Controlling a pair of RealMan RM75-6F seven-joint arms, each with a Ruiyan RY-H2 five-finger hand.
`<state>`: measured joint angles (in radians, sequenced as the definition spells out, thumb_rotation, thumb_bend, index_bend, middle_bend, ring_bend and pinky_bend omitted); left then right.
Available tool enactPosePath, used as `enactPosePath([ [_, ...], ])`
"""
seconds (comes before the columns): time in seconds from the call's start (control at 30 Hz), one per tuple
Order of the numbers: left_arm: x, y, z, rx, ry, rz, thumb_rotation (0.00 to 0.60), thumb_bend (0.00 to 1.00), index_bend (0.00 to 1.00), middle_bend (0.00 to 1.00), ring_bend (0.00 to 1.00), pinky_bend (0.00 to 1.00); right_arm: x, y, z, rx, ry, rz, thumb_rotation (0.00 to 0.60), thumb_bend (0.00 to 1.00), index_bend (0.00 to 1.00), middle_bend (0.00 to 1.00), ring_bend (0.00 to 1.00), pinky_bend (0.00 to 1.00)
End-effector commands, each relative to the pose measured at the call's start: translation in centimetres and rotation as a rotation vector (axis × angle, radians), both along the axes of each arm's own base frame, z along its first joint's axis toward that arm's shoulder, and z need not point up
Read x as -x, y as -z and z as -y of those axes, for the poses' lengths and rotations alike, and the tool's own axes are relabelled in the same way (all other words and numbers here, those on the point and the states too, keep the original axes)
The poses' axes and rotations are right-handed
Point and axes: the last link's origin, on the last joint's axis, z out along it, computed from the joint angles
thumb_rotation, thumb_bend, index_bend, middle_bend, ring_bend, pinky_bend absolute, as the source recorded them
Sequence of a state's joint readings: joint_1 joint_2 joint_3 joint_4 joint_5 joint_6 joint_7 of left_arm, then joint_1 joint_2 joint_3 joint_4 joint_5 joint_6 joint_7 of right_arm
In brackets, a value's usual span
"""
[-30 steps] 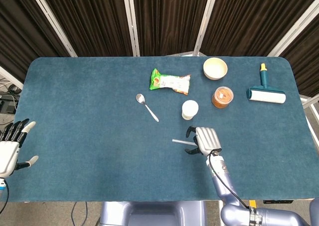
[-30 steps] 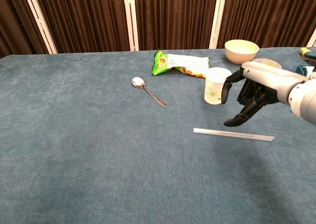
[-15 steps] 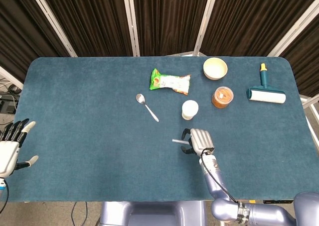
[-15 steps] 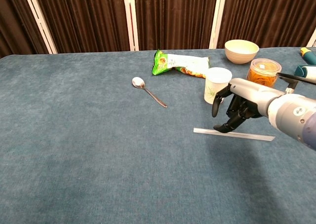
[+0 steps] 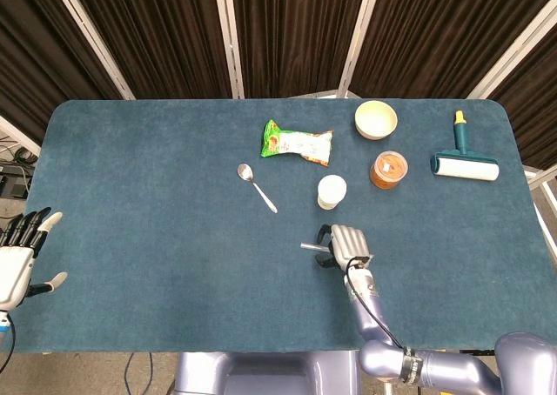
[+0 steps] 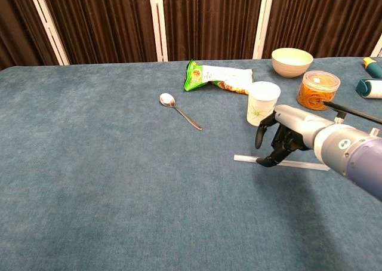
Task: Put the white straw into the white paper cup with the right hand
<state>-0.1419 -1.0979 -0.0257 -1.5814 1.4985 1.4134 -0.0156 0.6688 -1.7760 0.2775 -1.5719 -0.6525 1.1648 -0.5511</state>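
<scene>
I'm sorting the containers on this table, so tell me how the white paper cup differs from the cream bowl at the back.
The white paper cup is taller than it is wide with steep sides; the cream bowl is low and broad with curved sides. The cup is white with a faint green print on its side; the bowl is plain cream. The cup stands just beyond the right hand and the white straw; the bowl sits nearer the table's far edge. Both stand upright, mouths open.

No legible text from my station. The green snack packet (image 6: pixel 218 76) carries printing, too small to read in either view. The white paper cup (image 6: pixel 261 103) shows a faint green mark, not lettering I can make out.
</scene>
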Motion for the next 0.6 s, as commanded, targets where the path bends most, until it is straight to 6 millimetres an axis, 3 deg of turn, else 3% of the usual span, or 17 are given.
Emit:
enactPosePath([
  [0.03,0.0,0.0,0.0,0.000,0.000,0.000,0.600,0.20,0.07,0.00,0.00,0.00,0.2,0.4,0.2,0.006,0.017,0.004,0.600,0.27,0.50,1.00,0.99,1.00],
  [0.6,0.0,0.0,0.0,0.000,-0.001,0.000,0.600,0.20,0.07,0.00,0.00,0.00,1.3,1.5,0.5,-0.007,0.058,-0.015,0.600,0.30,0.50,1.00,0.99,1.00],
])
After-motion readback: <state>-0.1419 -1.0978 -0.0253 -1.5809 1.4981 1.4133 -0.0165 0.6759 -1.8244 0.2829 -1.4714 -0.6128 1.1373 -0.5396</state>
